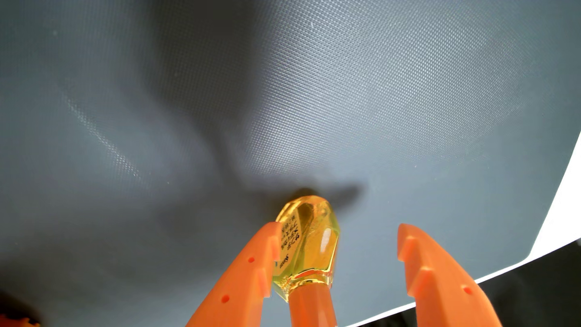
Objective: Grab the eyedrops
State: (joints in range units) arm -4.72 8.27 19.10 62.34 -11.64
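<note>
In the wrist view the eyedrops (pixel 309 242) are a small clear yellow bottle with black print and an orange cap at the bottom edge. It lies on the grey mat between my two orange fingers. My gripper (pixel 338 228) is open. The left finger (pixel 251 276) touches or nearly touches the bottle's left side. A wide gap separates the bottle from the right finger (pixel 440 276).
The textured grey mat (pixel 283 94) has a white border (pixel 562 201) at the right and lower right. A dark surface (pixel 534 283) lies beyond that border. Broad shadows of the arm cross the mat.
</note>
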